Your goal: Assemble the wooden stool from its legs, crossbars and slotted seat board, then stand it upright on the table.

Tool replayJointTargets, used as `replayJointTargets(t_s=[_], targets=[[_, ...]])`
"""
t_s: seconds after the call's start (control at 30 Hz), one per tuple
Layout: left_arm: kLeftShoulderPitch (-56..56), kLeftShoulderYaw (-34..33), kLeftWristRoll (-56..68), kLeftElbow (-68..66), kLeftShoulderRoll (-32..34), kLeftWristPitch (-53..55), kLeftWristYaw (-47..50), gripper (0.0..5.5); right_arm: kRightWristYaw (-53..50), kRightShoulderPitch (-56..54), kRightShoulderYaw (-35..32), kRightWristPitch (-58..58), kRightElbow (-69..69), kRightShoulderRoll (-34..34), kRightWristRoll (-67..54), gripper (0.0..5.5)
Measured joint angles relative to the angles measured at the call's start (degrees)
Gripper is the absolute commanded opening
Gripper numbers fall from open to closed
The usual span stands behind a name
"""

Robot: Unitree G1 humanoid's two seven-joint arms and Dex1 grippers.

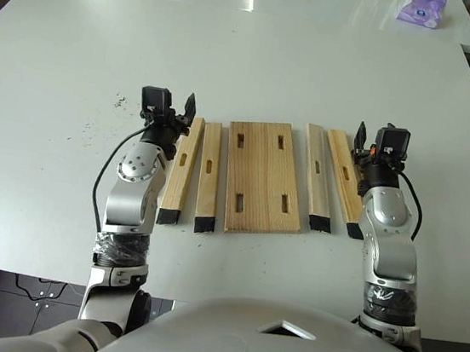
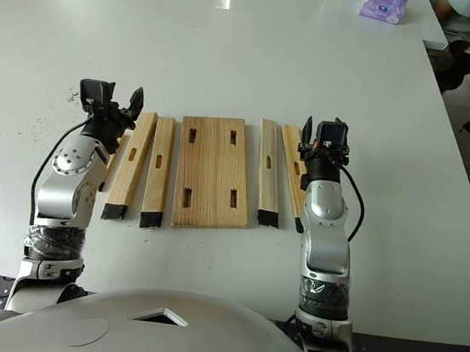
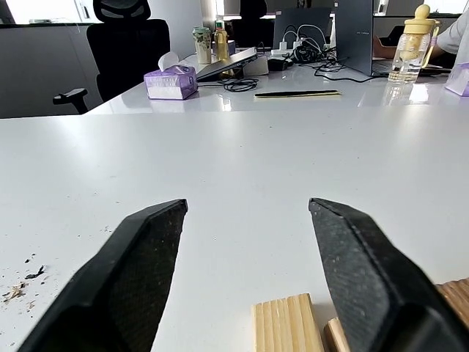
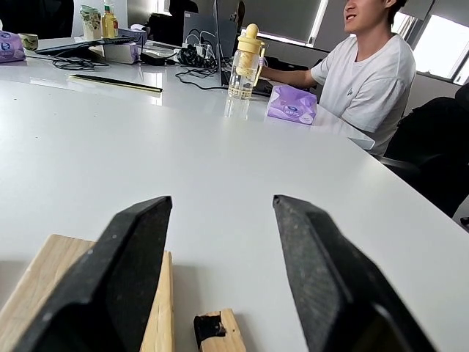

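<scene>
The left fingers (image 3: pixel 132 286) are spread and empty, low over the table (image 1: pixel 58 77). The far end of the outer left leg (image 1: pixel 181 168) lies just below and between them. The right fingers (image 4: pixel 128 279) are parted too and hold nothing. The outer right leg (image 1: pixel 343 179) ends under them, and a short black-tipped wooden piece (image 4: pixel 216 331) lies between them, possibly a crossbar.

Inward of each pair lies a second leg, one on the left (image 1: pixel 208 175) and one on the right (image 1: pixel 316 176). The slotted seat board (image 1: pixel 262 178) lies flat between these, slots up. All the pieces lie parallel and none are joined, so assembly looks unstarted.

Picking up a leg seems to be the step in hand. To do it well, each pair should drop squarely astride its leg's narrow width and clench on the long edges. The lift should be straight up, since the neighbouring leg lies just beside and could easily be dragged askew. It would help to keep track of where the slot faces for later fitting.

Far beyond the fingers, a purple tissue box (image 3: pixel 170 81) has a tissue poking out. A clear yellow-capped bottle (image 4: pixel 247 62) stands there too, and I cannot tell what it holds.
</scene>
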State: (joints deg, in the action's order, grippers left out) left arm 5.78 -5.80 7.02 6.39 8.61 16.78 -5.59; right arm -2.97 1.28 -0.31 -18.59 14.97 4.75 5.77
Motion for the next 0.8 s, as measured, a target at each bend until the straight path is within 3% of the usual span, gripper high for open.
replayJointTargets(t_s=[0.17, 0.53, 0.8], targets=[[0.03, -0.39, 0.44, 0.87, 1.18, 2.43, -1.28, 3.05, -0.02, -0.06, 0.06, 0.16, -0.02, -0.02, 0.02, 2.59], [-12.53, -6.25, 10.79, 29.88, 14.7, 42.07, -8.83, 3.05, -4.56, 10.47, -0.54, 0.18, 6.41, -3.08, 1.59, 2.59], [-20.43, -6.24, 9.51, 32.19, 19.45, 44.68, -9.53, 3.05, -4.81, 11.65, -0.05, -0.01, 8.91, -4.23, 1.92, 2.59]])
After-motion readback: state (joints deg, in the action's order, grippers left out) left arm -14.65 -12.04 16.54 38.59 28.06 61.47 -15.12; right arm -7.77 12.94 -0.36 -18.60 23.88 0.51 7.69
